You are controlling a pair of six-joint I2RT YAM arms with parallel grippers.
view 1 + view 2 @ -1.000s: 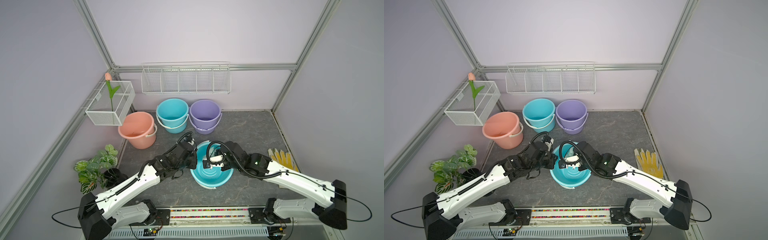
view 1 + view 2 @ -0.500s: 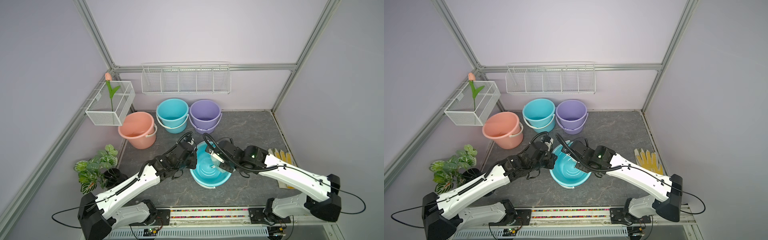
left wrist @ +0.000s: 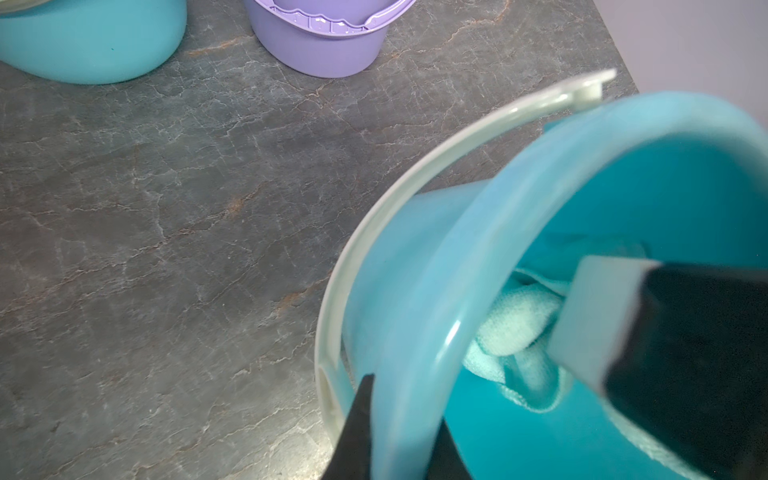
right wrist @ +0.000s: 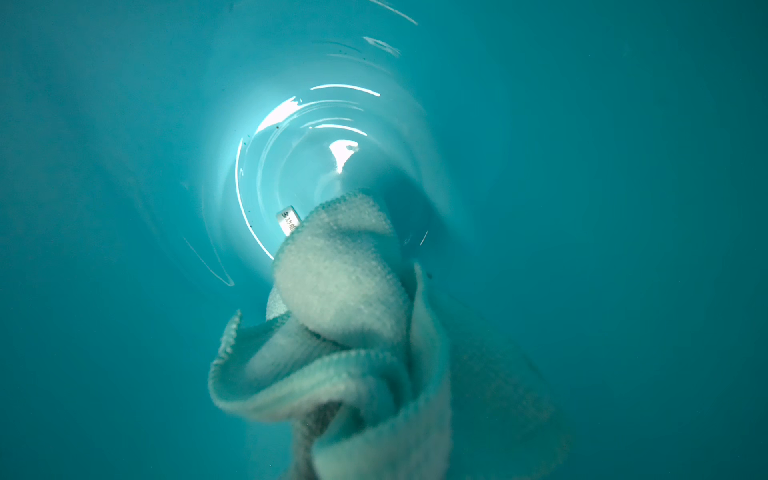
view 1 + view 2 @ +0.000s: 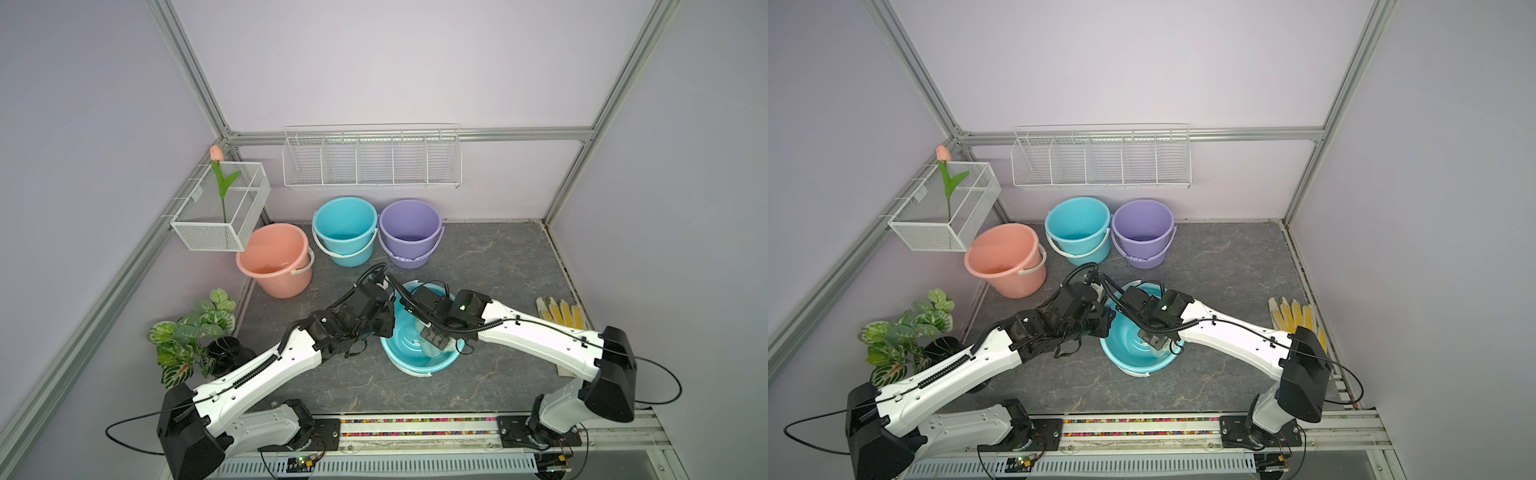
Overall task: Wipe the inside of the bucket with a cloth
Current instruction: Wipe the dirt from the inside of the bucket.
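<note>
Right wrist view looked straight down the inside of the bucket point(image 4: 124, 174). The cloth point(image 4: 340, 299) hung bunched from below the lens toward the shiny bottom, its white tag point(image 4: 288, 220) showing at the tip. No fingers showed there, but the cloth gathered to a pinch at the frame's edge. From that, the right tool point(image 5: 433, 336) read as closed tight on the cloth, and both top views showed it deep inside the bucket. The left tool point(image 3: 401, 415) was clamped on the bucket's rim, one dark finger outside the wall and one inside. It steadied the bucket on the table point(image 5: 498, 266), and the bucket looked upright.

By my judgement the task stood in the middle of the wiping itself: cloth in hand, bucket braced, cloth inside. The cloth's loose folds lay along one side wall near the bottom, though whether they pressed firmly could not be told. A few dark specks dotted the bottom ring. The bottom and the remaining stretches of wall therefore seemed left to cover, followed by drawing the cloth out and releasing the rim.
</note>
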